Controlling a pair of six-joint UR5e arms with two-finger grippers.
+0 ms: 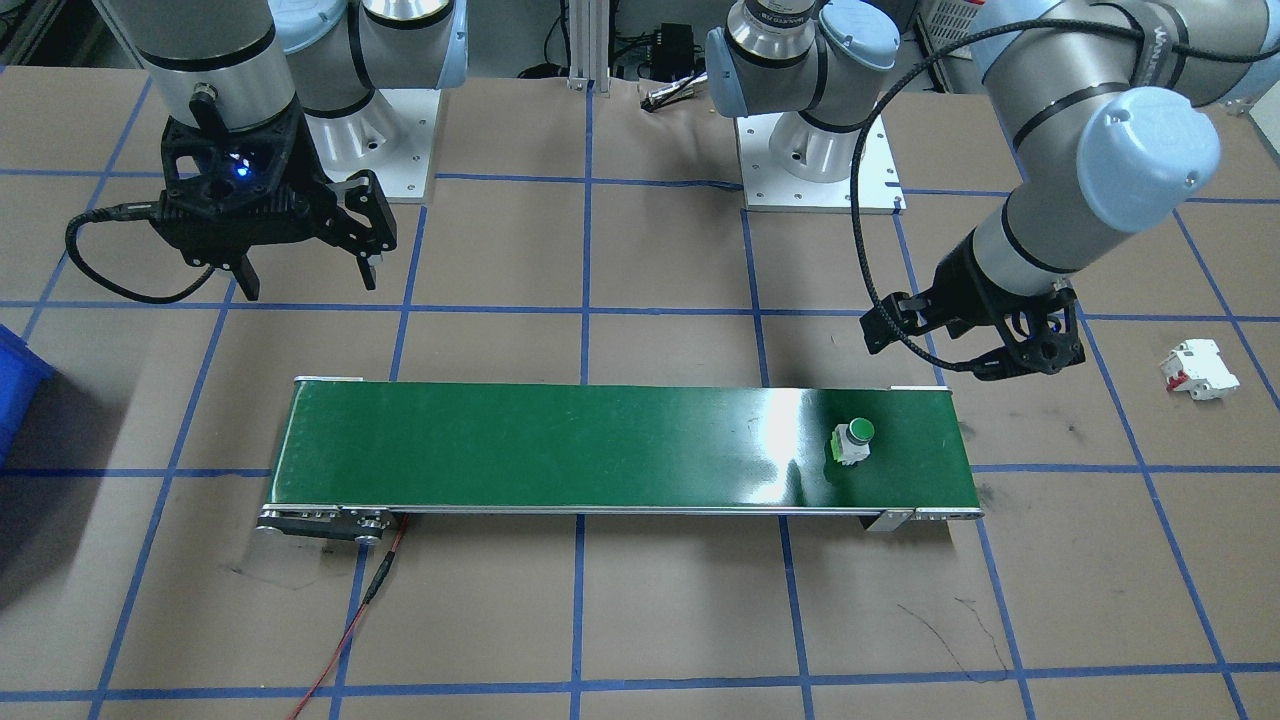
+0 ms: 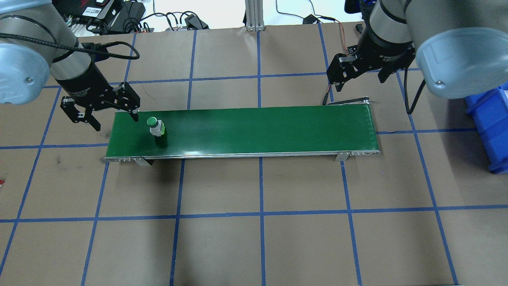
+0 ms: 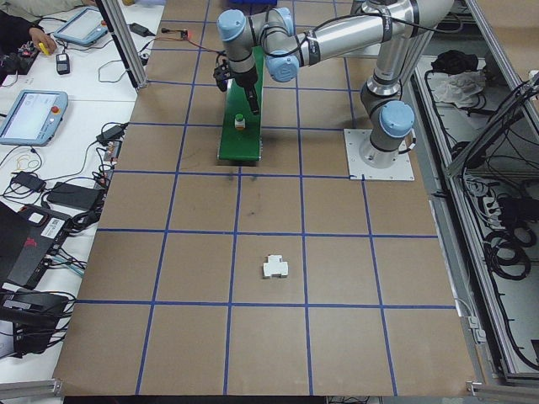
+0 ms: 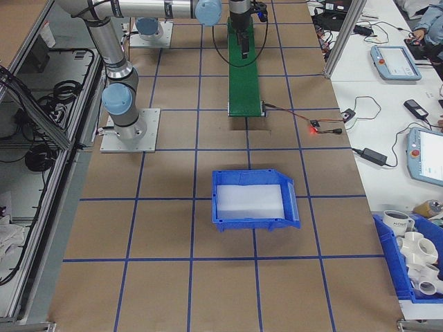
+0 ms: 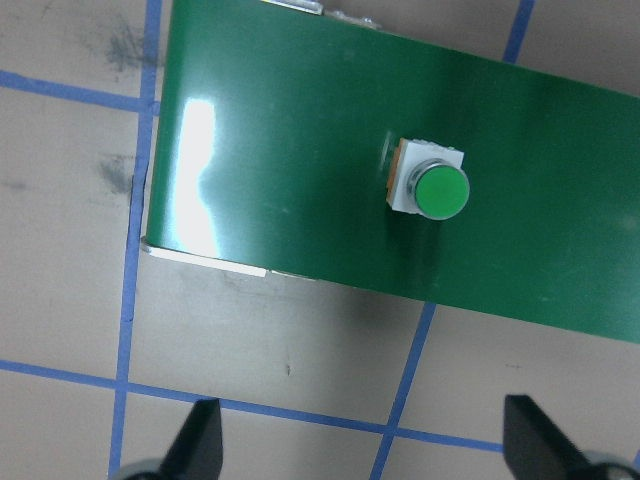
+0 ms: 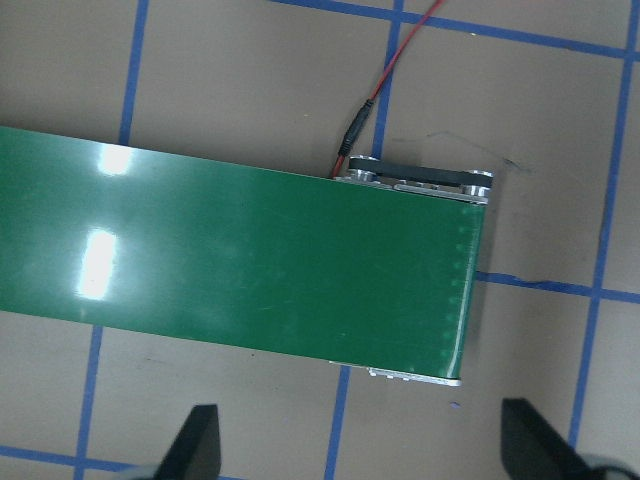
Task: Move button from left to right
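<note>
The button [image 1: 852, 442], with a round green cap on a white body, stands upright on the green conveyor belt [image 1: 560, 445] near the end on my left side. It also shows as the button [image 2: 155, 126] in the overhead view and the button [image 5: 430, 185] in the left wrist view. My left gripper [image 2: 115, 121] hovers open and empty just beyond that belt end, apart from the button. Over the far edge of the other belt end, my right gripper [image 2: 357, 77] hangs open with nothing in it. The right wrist view shows bare belt [image 6: 250, 270] under it.
A white circuit breaker with red marks [image 1: 1198, 370] lies on the table out past my left arm. A blue bin [image 2: 490, 119] sits off my right side. A red wire [image 1: 350, 630] runs from the belt's motor end. Operators' desks with tablets line the far side.
</note>
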